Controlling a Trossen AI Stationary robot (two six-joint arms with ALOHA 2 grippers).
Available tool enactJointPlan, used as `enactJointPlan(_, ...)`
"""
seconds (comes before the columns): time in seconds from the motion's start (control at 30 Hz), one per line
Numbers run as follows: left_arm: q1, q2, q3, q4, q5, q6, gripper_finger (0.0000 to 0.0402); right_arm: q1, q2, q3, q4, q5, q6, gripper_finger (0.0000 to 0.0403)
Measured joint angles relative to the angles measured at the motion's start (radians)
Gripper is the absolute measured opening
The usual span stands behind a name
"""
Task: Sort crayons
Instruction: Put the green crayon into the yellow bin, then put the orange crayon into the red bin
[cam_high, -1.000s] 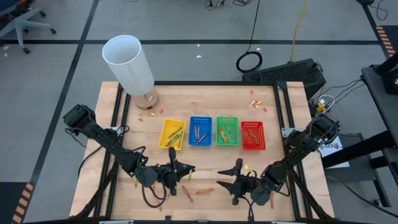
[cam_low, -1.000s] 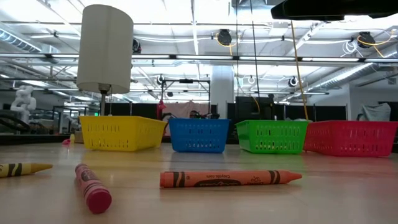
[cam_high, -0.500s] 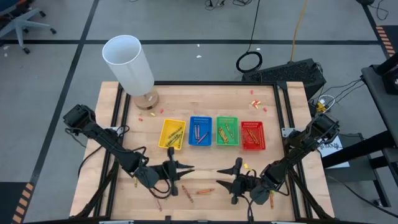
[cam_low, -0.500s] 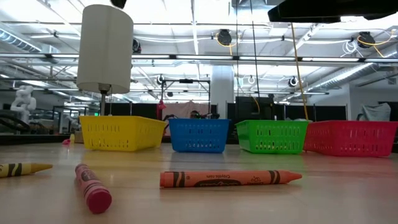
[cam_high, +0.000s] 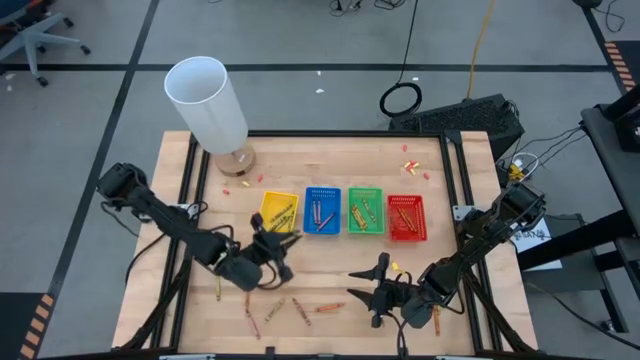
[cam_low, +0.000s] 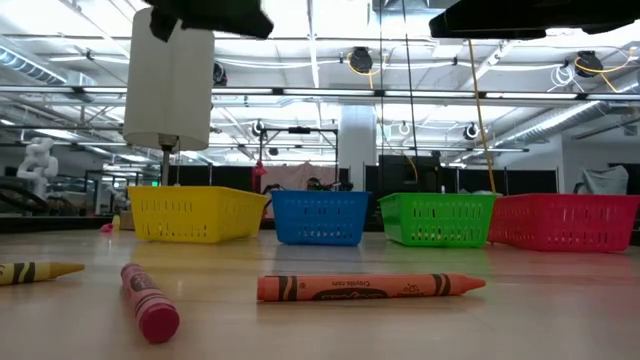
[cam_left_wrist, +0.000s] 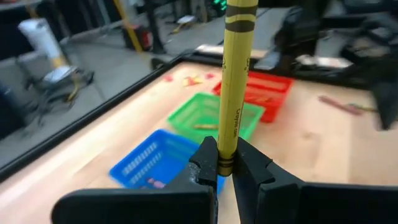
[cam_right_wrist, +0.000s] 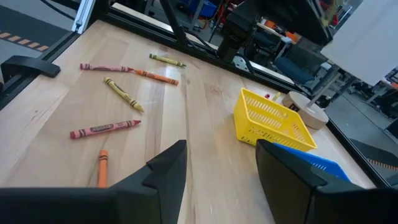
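Observation:
My left gripper (cam_high: 280, 243) hovers by the near side of the yellow tray (cam_high: 277, 215), shut on a yellow crayon (cam_left_wrist: 235, 81). My right gripper (cam_high: 372, 290) is open and empty over the near middle of the table; its wrist view (cam_right_wrist: 221, 180) shows nothing between its fingers. Loose crayons lie flat on the wood near the front edge: an orange one (cam_low: 370, 287), a red one (cam_low: 148, 300), a yellow one (cam_low: 35, 270), and more in the right wrist view (cam_right_wrist: 104, 129). Crayons also lie inside the blue (cam_high: 322, 211), green (cam_high: 365, 211) and red (cam_high: 406, 217) trays. My left gripper pinches the yellow crayon near one end, at its black-striped wrapper (cam_left_wrist: 225, 163), between its two fingertips (cam_left_wrist: 205, 163). The crayon sticks up from the fingertips, crosswise to the fingers. It is lifted clear of the table, over the trays.
A tall white cylinder on a round wooden base (cam_high: 205, 100) stands at the far left. Small red-pink scraps (cam_high: 410, 165) lie at the far right. The four trays stand in a row across the table's middle. Black frame rails run along the table's sides.
My left gripper has gone toward the far edge, from the near middle to the yellow tray, and has turned to point toward the far right. Several crayons that it stood over now show on the wood. My right gripper has kept still.

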Motion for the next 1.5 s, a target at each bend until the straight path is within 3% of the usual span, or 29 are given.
enactJointPlan(0.13,0.053,-0.040,0.000,-0.221,0.003,-0.169,0.0018,0.000,0.000,0.000,0.001,0.000,0.000,0.0176)
enactJointPlan(0.33,0.134,-0.040,-0.008,-0.632,0.078,-0.585,0.0018,-0.002,0.000,0.000,0.001,0.000,-0.003,0.0176)
enactJointPlan(0.57,0.156,-0.031,-0.099,-0.641,0.205,-0.797,0.0018,-0.011,0.000,0.000,0.000,0.000,0.006,0.0176)
enactJointPlan(0.73,0.155,-0.031,-0.119,-0.645,0.254,-0.822,0.0018,-0.014,0.000,0.000,0.000,-0.001,0.008,0.0176)
enactJointPlan(1.2,0.156,-0.031,-0.120,-0.645,0.266,-0.840,0.0021,-0.016,0.000,0.000,-0.001,-0.001,0.008,0.0176)
enactJointPlan(1.5,0.155,0.014,-0.121,-0.611,0.265,-0.840,0.0088,-0.016,0.000,0.000,-0.005,-0.001,0.016,0.0176)
